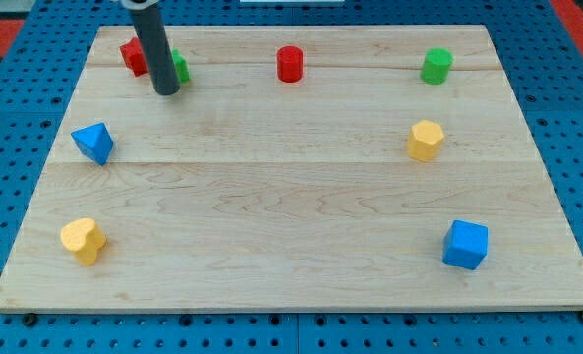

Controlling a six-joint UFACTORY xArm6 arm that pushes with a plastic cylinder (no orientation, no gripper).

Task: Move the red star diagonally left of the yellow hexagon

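Note:
The red star (132, 56) lies at the view's top left of the wooden board (291, 226), partly hidden behind my rod. A green block (179, 67) sits just right of the rod, also partly hidden. My tip (166, 91) rests on the board just below and between these two blocks, close to both. The yellow hexagon (426, 140) stands at the view's right, far from the tip.
A red cylinder (290, 64) is at the top centre and a green cylinder (436, 66) at the top right. A blue triangular block (93, 143) is at the left, a yellow heart (83, 240) at the bottom left, a blue cube (465, 245) at the bottom right.

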